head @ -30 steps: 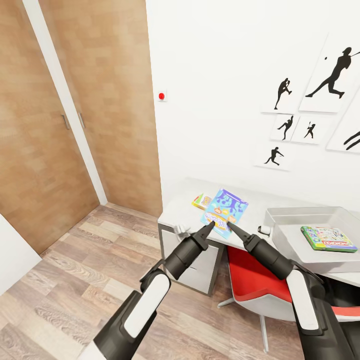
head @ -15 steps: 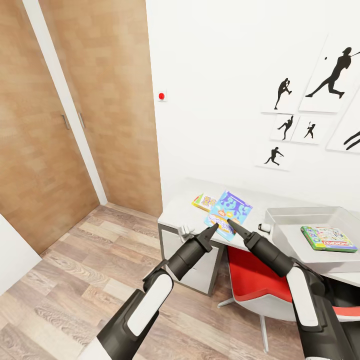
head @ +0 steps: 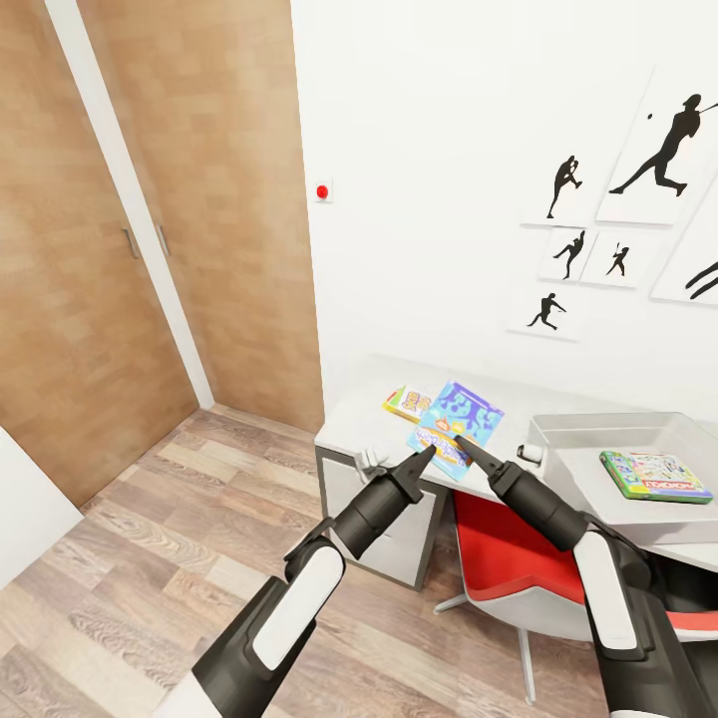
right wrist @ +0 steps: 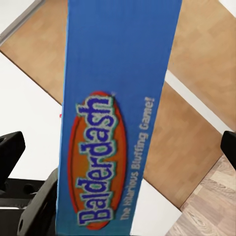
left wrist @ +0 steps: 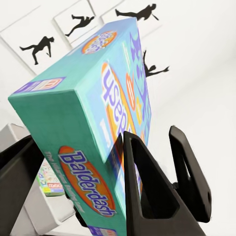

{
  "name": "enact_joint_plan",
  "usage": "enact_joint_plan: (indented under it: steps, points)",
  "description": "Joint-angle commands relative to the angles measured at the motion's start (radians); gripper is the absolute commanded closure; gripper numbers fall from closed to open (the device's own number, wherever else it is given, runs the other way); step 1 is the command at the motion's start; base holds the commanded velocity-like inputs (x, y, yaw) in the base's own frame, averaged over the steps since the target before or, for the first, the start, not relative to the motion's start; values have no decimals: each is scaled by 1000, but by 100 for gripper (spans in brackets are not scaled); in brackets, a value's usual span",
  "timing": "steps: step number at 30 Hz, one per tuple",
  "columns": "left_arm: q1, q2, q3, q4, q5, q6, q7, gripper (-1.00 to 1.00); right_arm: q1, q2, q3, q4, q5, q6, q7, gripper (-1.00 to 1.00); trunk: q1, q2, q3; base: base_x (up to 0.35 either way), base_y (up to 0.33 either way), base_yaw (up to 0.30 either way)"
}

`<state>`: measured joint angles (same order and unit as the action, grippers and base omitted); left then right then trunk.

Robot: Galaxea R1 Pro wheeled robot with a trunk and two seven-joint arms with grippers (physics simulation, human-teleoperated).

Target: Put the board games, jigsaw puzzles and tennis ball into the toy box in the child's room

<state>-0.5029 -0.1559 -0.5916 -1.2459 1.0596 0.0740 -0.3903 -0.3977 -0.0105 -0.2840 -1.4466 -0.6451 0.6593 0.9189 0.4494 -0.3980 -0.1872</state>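
A blue Balderdash board game (head: 455, 417) hangs tilted just above the white desk's (head: 359, 424) front edge, between my two grippers. My left gripper (head: 426, 454) is shut on the box's lower left edge; in the left wrist view the box (left wrist: 83, 98) sits between its fingers (left wrist: 140, 187). My right gripper (head: 462, 442) is at the box's lower right. In the right wrist view its fingers stand open on either side of the box's narrow side (right wrist: 118, 98), apart from it. The grey toy box (head: 598, 424) stands on the desk to the right, with a green board game (head: 655, 475) inside.
A small yellow-green box (head: 404, 401) lies on the desk left of the held game. A small white object (head: 529, 456) sits by the toy box. A red chair (head: 499, 558) is tucked under the desk below my arms. Wooden wardrobe doors (head: 120, 249) stand at the left.
The Balderdash box has shifted a little to the right and slightly down, and both grippers moved with it. In the last half second almost nothing has moved.
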Motion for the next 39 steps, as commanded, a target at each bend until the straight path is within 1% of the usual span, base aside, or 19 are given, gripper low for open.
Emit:
enact_joint_plan:
  steps: [1, 12, 39]
  points:
    - [0, 1, 0, -2, 10, 8, -6, 100, -1, -1, -1, 0, -5, 6, 1, -100, 1, -2, -2, 0, 0, 0]
    - [2, 6, 0, -20, 10, 7, -15, 100, -1, -4, -3, 0, -8, 6, 1, -100, 1, -2, -2, 0, 0, 0]
    - [3, 6, -1, -20, 10, 7, -15, 100, -1, -6, -7, 1, -13, 6, 3, -100, 1, -2, -2, 0, 0, 0]
